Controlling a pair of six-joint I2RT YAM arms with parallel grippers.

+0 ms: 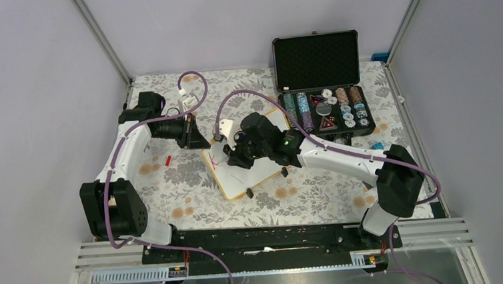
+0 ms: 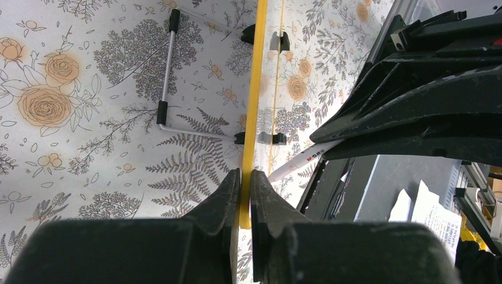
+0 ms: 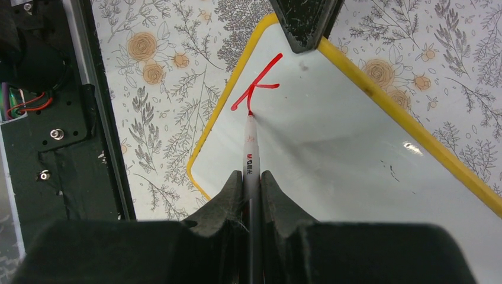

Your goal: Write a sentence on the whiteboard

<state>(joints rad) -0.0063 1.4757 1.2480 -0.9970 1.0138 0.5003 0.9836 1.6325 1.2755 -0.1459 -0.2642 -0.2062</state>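
Currently: whiteboard (image 1: 239,176) mid-table on floral cloth (image 1: 171,181), left gripper (image 2: 245,177) pinching its yellow rim; right gripper (image 3: 251,177) clamped on marker (image 3: 251,151), tip touching board under sentence (image 3: 257,89), barely begun. Risk: board pivots under pen pressure, stroke smears.

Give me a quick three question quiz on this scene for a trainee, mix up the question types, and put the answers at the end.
1. True or false: the right pincer is shut on the marker.
2. What does the left pincer clamp? A: the whiteboard, by its yellow rim. B: the marker. C: nothing.
3. Fill in: the red lettering on the board is just one letter, ___.
Key: 1 true; 2 A; 3 K.
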